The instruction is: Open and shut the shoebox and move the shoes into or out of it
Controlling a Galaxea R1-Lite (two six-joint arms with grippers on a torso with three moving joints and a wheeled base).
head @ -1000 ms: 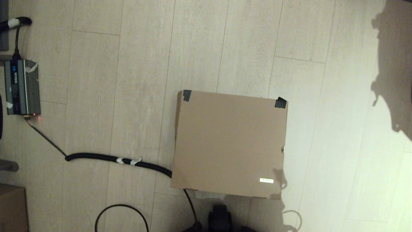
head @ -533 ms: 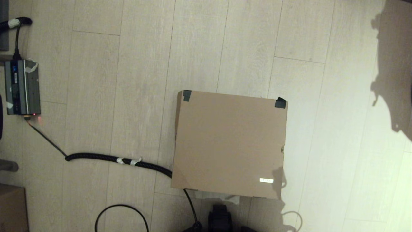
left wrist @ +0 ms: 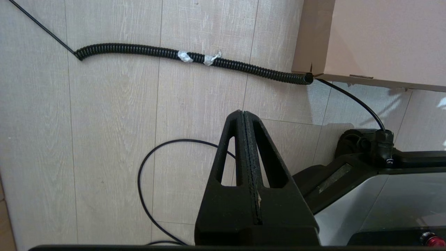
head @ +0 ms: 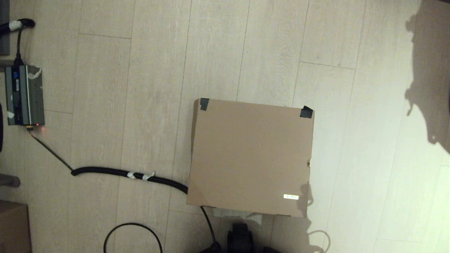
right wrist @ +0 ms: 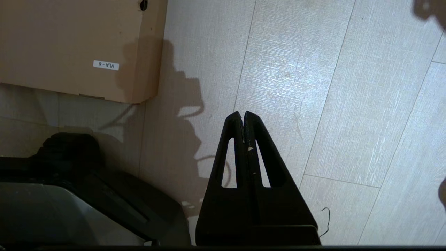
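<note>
- Head view: shoebox (head: 250, 156) lies shut on the floor (head: 140, 88), directly ahead.
- Likely light, stiff cardboard; lift the lid's near edge.
- Left tool (left wrist: 243, 113) and right tool (right wrist: 242, 114) hover beside it, fingers together.

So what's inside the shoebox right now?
Cannot tell: the shoebox lid is shut flat, covering the inside. On top show only two black tape corners and a white label. No shoes lie outside.

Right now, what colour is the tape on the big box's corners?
Black, at two far corners of the shoebox lid: tape. The head view shows it best.
</note>
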